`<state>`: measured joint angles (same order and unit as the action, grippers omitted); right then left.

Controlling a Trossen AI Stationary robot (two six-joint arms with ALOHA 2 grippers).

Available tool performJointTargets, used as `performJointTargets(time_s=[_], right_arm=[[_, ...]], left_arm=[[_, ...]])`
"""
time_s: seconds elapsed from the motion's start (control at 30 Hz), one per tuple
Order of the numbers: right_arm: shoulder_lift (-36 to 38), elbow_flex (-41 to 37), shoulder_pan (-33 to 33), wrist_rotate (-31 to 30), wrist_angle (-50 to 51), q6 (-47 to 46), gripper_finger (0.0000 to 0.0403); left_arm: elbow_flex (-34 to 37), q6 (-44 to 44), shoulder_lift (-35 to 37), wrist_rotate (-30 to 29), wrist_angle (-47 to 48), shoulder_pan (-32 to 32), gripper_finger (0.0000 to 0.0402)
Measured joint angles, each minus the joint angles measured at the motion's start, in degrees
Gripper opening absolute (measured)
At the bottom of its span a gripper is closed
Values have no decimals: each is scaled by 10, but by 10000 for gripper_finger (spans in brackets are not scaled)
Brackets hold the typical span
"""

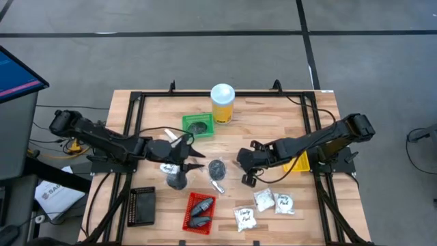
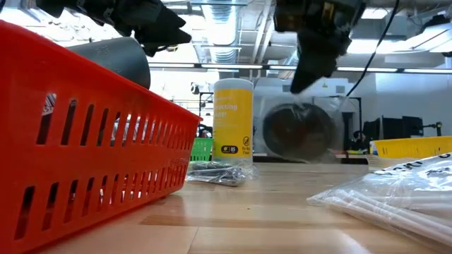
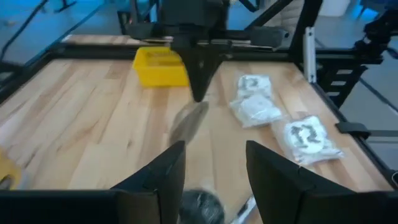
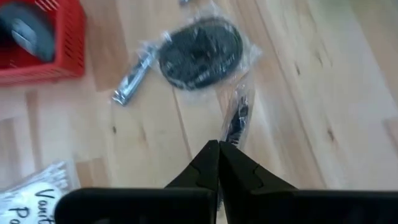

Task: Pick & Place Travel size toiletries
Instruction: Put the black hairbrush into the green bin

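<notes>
Red slotted plastic tray (image 2: 85, 134) sits nearest; right gripper (image 4: 218, 149), fingers pressed together, pinches bagged dark round puck (image 4: 200, 46); left gripper (image 3: 211, 168) spread, empty.

Two dark fingers (image 3: 163, 177) of the left gripper (image 3: 214, 177) are seen spread apart, nothing between them. Beyond, the right gripper (image 3: 199, 93) is held shut above the wood table (image 3: 81, 118), a clear packet (image 3: 188, 121) hanging from it. A yellow tray (image 3: 160, 66) and three white sachets (image 3: 255, 109) are seen farther off.
</notes>
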<state>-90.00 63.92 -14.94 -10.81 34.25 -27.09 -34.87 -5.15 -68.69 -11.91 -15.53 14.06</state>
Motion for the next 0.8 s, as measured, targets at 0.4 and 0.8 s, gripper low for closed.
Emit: performJointTargets(time_s=[0.4,0.8], right_arm=[[0,52,-1,-5,15,48,0],[0,73,-2,-11,14,70,0]], left_arm=[[0,15,-148,62,-217,-28,158],[0,6,-185,61,-254,-71,158]])
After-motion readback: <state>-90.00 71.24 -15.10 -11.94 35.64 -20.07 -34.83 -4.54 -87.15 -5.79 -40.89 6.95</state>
